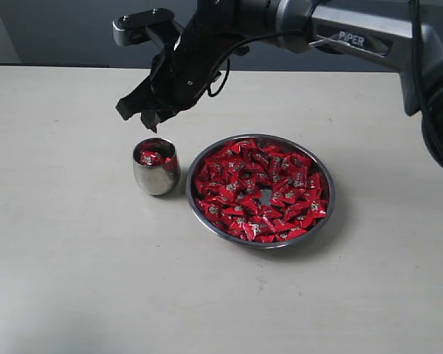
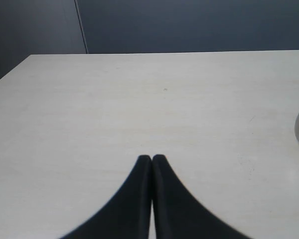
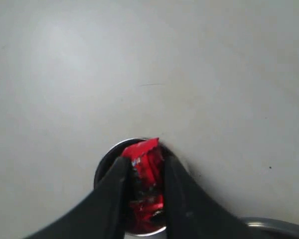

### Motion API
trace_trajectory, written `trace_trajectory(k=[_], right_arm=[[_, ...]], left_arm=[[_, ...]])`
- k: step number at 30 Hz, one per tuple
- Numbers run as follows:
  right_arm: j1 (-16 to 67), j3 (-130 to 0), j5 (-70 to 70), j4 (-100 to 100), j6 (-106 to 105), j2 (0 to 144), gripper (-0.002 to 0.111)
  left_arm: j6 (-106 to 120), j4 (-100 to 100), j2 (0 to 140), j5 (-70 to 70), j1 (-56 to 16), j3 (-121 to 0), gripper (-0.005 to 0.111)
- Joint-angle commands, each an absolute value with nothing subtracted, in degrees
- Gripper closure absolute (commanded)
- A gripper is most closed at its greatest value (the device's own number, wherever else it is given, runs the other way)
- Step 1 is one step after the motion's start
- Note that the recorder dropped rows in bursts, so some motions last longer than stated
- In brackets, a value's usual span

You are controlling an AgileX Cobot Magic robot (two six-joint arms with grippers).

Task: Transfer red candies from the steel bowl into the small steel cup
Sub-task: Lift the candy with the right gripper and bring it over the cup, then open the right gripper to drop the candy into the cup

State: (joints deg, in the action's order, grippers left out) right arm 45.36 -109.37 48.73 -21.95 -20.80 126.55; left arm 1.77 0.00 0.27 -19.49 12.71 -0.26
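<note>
Candy handling: each red piece is looking small and light, in a shiny crinkly wrapper that is probably sliding easily against smooth pads. The wrapper is likely giving a little under pressure, so a pinch across the middle of the body, not the loose wrapper ends, is seeming the safest hold. I am not judging it fragile.

Position: right claw (image 1: 151, 118) is hanging just above the cup (image 1: 156, 183), reaching across from the right side of the table (image 1: 74, 258). In the right wrist view this claw (image 3: 144, 167) is standing narrow and pinching one held candy (image 3: 145, 152) between its two fingers. The piece is poking out past the fingertips, slightly tilted. The cup mouth is lying directly beyond it, so the piece is sitting over the opening and not over bare table.

Cup is standing upright and already holding a few candies (image 1: 151, 157). It is sitting just beside the left rim of the bowl (image 1: 329, 193); whether they are touching I cannot tell. Bowl is carrying the bulk of the red candies (image 1: 244, 184), with a small bare patch at the centre.

Idle side: left claw (image 2: 152, 159) is showing its fingers pressed together, holding nothing, over bare table.

Judgement: letting go is looking like the next move. The wrapper clinging to a pad or glancing off the rim is the risk.
</note>
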Motion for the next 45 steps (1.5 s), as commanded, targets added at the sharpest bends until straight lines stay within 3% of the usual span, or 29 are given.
trace_trajectory(k=[1,45], right_arm=[[45.7,-110.0,49.6,-22.0,-20.9,128.1,0.109],[45.7,-110.1,51.2,-20.3,-23.5,129.5,0.109]], left_arm=[[1.7,-0.3,0.0,-18.9,12.4,0.0,0.106],[1.7,-0.3,0.0,-18.9,12.4,0.0,0.106]])
